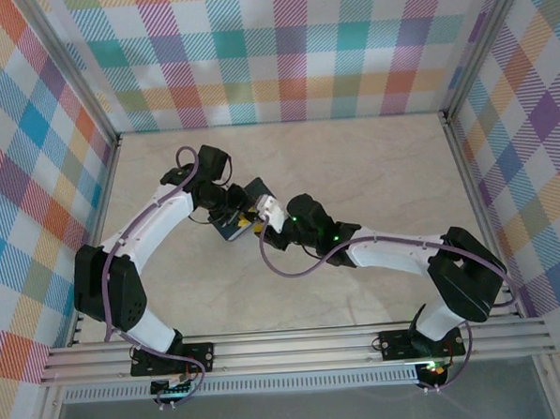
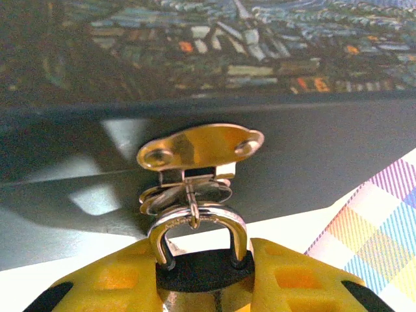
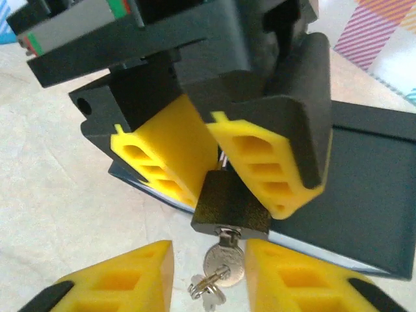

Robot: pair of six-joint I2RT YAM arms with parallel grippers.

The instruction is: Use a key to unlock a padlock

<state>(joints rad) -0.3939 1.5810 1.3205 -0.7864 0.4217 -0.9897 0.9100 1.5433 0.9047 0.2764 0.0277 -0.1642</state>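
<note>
Quick status from my end: I'm reading this as roughly halfway. The padlock (image 3: 229,207), a small dark body, is hanging off the gold hasp (image 2: 198,146) on the front of the night-sky printed box (image 2: 195,45). The box is sitting near the middle of the table (image 1: 372,167), a touch toward 9 o'clock in the top view. The left gripper (image 2: 205,260) is clamping the padlock body between its yellow fingers, coming in from 12 o'clock in the right wrist view. The key (image 3: 225,261) is already sitting in the keyhole, poking out at 6 o'clock, with a small key ring (image 3: 207,290) dangling off it. The right gripper (image 3: 209,253) is hovering with its jaws apart, one at 8 o'clock and one at 4 o'clock of the key head, and it isn't pinching the key as far as I can see. The shackle (image 2: 195,220) is showing both legs down in the body, so I'm calling it locked. What's left, I'm guessing, is pinching the key head, twisting it, and popping the shackle.
</note>
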